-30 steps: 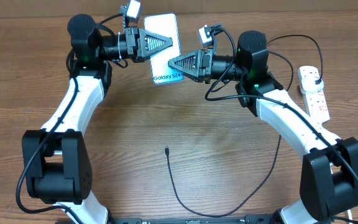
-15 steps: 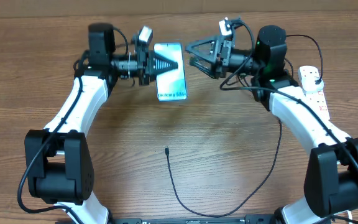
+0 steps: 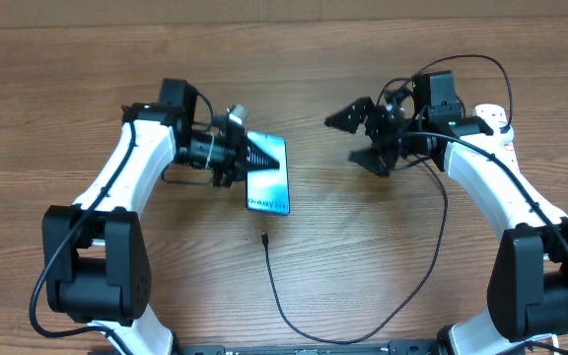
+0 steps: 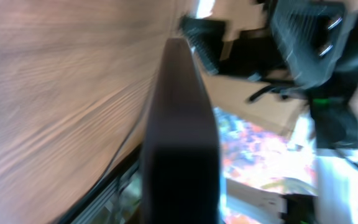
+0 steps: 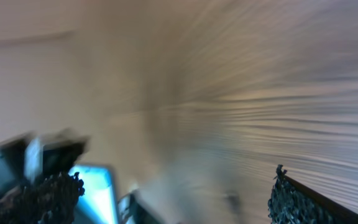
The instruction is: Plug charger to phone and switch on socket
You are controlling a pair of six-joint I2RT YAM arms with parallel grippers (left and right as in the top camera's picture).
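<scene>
We see the left gripper point(image 3: 263, 155) clamped on the phone point(image 3: 269, 187), left of frame centre, screen up | right gripper point(image 3: 340, 139) right of centre, jaws wide, empty | charger point(image 3: 267, 258) tip just below phone, apart | socket point(image 3: 487, 111) far right, partly behind arm.

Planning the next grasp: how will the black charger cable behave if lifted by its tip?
Probably floppy: the charger cable lies in a loose curve. Likely light, being thin; its small plug tip may droop or swing.
</scene>
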